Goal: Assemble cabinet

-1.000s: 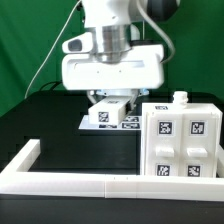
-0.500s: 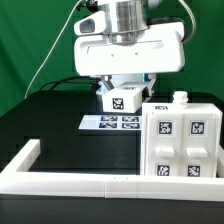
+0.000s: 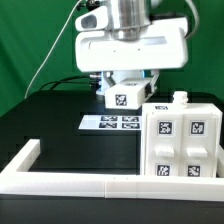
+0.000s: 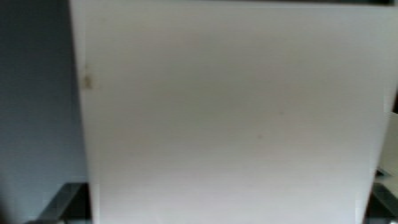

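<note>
The white cabinet body (image 3: 180, 142), with several square tags on its front, stands on the black table at the exterior view's right. My gripper (image 3: 124, 86) is shut on a small white cabinet part (image 3: 125, 97) with two tags. It holds the part in the air above the marker board (image 3: 110, 123), just left of the body's top. In the wrist view the held white part (image 4: 231, 110) fills nearly the whole picture. Only dark finger edges (image 4: 66, 203) show at its sides. My gripper (image 4: 228, 206) closes round it.
A long white rail frame (image 3: 80, 184) runs along the table's front and turns back at the exterior view's left (image 3: 22, 158). A small white knob (image 3: 181, 97) stands on the cabinet body's top. A green backdrop and cables are behind the arm.
My gripper has risen from the marker board with the white tagged part and moved toward the exterior view's right. In the last half second it only shifted slightly.
</note>
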### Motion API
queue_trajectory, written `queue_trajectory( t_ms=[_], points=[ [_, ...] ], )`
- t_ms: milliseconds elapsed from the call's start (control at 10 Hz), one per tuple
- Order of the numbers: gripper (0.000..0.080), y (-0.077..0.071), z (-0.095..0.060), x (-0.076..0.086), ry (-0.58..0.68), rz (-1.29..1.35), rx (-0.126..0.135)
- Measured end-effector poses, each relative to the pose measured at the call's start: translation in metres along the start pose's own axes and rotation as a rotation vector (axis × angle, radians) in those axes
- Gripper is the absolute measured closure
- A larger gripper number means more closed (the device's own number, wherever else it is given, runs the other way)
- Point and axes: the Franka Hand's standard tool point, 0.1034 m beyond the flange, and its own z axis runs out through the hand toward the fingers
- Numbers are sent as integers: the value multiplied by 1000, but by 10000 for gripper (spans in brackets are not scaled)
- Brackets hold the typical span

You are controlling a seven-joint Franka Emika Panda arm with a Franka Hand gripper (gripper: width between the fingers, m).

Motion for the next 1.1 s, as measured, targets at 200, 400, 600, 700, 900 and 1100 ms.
queue_trajectory(
  t_ms=[200,400,600,700,900,1100],
  points=[
    [242,-16,-11,5,-8,-6,1],
    [242,-34,-16,16,-3,-53,7],
    [242,-39,-12,17,-16,-58,6],
    [242,-39,-12,17,-16,-57,6],
    [242,-39,-12,18,-17,-69,3],
    [242,-53,-24,32,11,-143,-19]
  ],
)
